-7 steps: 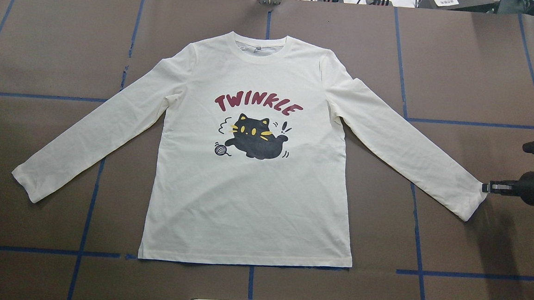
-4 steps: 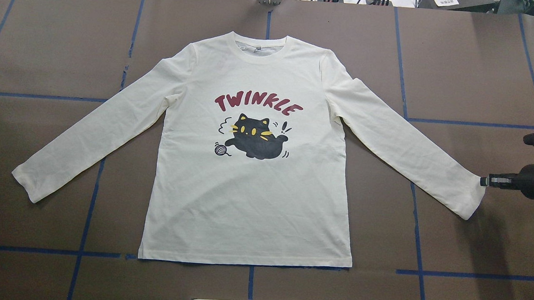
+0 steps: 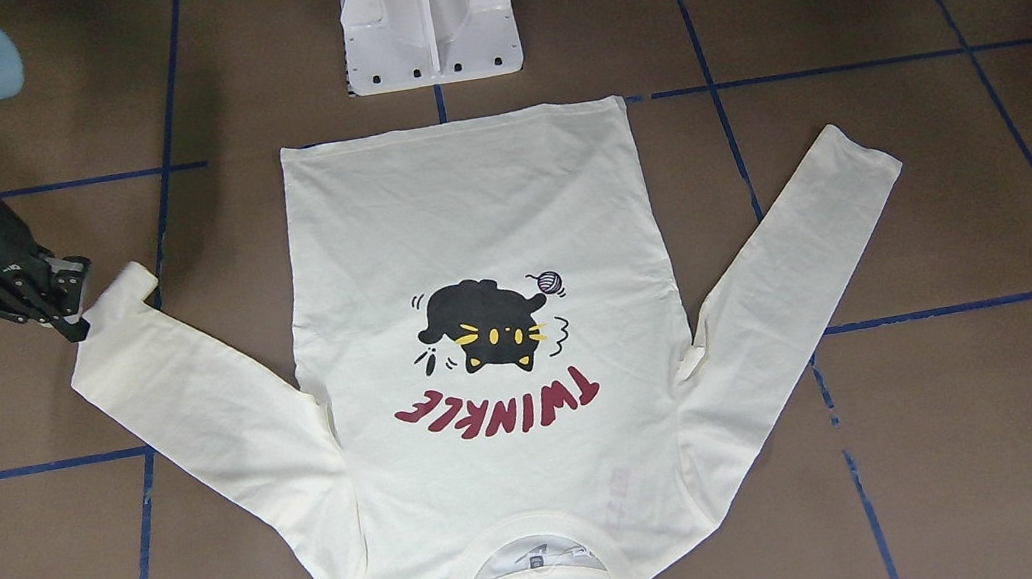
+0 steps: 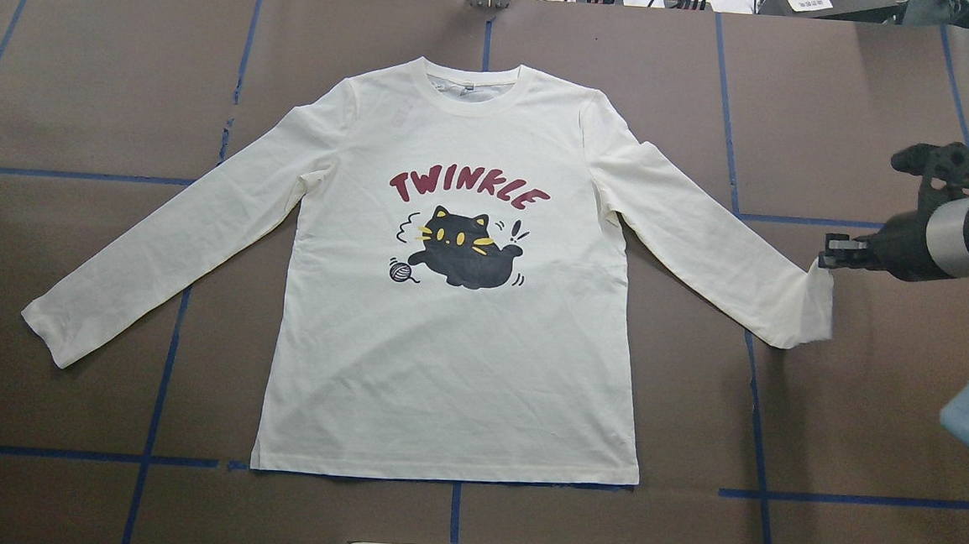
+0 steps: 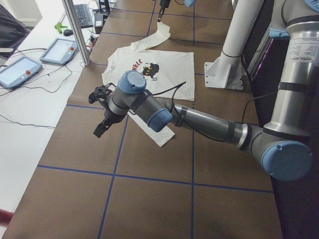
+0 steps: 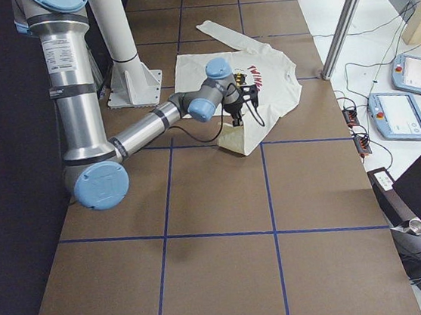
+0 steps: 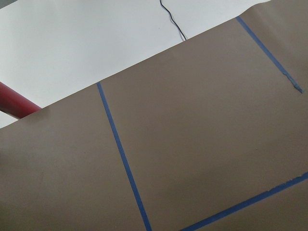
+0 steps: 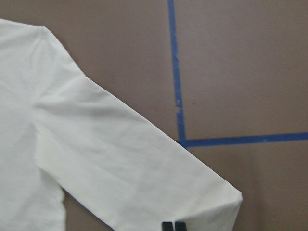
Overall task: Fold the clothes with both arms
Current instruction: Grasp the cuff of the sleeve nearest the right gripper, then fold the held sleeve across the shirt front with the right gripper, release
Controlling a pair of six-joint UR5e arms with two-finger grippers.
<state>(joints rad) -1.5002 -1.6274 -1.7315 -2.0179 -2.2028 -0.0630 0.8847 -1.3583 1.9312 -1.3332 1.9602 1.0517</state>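
Observation:
The cream T-shirt (image 4: 445, 362) lies flat and face up on the brown table, cat print and "TWINKLE" showing, collar at the far side; it also shows as the T-shirt (image 3: 464, 206). My right gripper (image 4: 826, 261) is shut on the cuff of the shirt's right sleeve (image 4: 810, 317), which hangs lifted from it. In the right wrist view the fingertips (image 8: 173, 226) pinch that sleeve's edge. The other sleeve (image 4: 114, 283) lies spread out flat. My left gripper (image 5: 100, 129) shows only in the exterior left view, beyond that sleeve's end; I cannot tell its state.
The white pedestal base (image 3: 428, 19) stands just on the near side of the shirt's hem. Blue tape lines (image 4: 163, 370) cross the brown table cover. Beyond the far edge, a white bench holds tablets (image 5: 57, 49) and a metal post (image 5: 73, 20). A red object (image 7: 14, 103) lies past the table end.
The right gripper has risen with the cuff and carried it towards the far side and inward, so the sleeve's end now bends up off the table. The rest of the shirt has not moved.

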